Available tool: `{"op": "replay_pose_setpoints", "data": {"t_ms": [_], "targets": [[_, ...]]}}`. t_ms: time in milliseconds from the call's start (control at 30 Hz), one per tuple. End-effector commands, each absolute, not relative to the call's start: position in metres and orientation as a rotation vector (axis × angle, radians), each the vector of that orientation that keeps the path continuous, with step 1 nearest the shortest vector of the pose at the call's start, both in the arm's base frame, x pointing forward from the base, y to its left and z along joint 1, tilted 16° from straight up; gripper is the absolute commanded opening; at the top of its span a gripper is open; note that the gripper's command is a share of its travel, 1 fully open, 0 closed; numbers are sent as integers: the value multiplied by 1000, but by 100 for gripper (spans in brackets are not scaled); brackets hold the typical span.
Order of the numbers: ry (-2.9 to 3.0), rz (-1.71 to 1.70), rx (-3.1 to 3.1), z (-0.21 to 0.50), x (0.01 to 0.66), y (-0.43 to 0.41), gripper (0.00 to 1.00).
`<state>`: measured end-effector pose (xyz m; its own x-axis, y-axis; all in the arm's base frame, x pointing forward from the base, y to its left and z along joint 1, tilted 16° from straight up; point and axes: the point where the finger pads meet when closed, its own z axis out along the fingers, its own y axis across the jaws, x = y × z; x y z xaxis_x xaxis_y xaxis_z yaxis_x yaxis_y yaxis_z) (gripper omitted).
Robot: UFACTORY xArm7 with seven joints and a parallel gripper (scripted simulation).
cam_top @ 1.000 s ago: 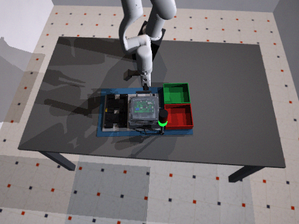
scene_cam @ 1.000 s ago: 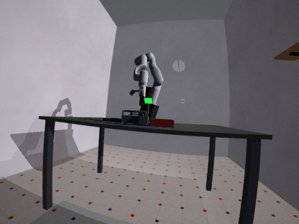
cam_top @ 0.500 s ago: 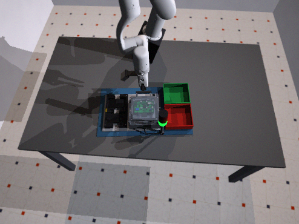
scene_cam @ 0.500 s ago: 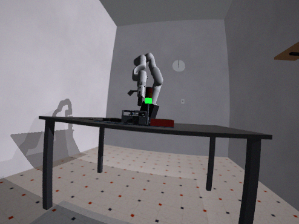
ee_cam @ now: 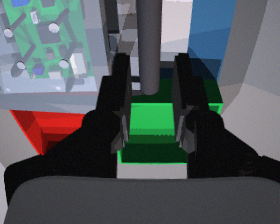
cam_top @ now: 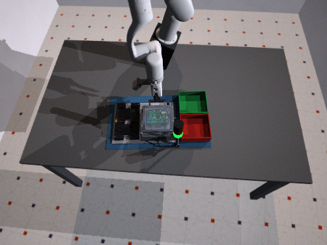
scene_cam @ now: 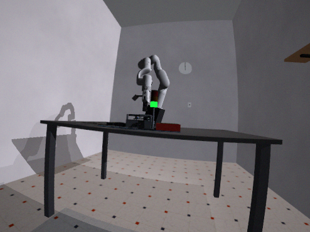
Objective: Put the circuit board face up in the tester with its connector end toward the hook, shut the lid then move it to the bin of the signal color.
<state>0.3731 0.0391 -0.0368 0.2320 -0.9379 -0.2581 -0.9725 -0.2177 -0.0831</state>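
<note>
Wrist view, gripper (ee_cam: 151, 106) partly clenched on nothing, straddling the grey handle bar (ee_cam: 149, 31), circuit board (ee_cam: 44, 25) under the shut lid, tower lit green (cam_top: 178, 134).

One desk (cam_top: 238, 92) carries one blue mat (cam_top: 110, 145). On the mat stand one tray (cam_top: 116, 122) with two pockets, one tester (cam_top: 145, 136) with one board (cam_top: 158, 117) under its shut lid, one signal tower (cam_top: 178, 128) lit green, and two bins: one green (cam_top: 192, 93), one red (cam_top: 198, 138). One arm (cam_top: 155, 65) reaches down with one end effector (ee_cam: 151, 117), which has two fingers.
</note>
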Motion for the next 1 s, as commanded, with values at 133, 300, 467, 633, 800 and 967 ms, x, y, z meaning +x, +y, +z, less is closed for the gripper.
{"op": "replay_pose_setpoints", "data": {"t_ms": [133, 300, 467, 633, 800, 967], "targets": [[1804, 218, -2276, -42, 375, 40, 27], [1804, 218, -2276, -42, 375, 40, 27], [1804, 218, -2276, -42, 375, 40, 27], [1804, 218, -2276, -44, 375, 41, 27], [1804, 218, -2276, -47, 375, 42, 27], [1804, 218, -2276, -53, 376, 43, 27]]}}
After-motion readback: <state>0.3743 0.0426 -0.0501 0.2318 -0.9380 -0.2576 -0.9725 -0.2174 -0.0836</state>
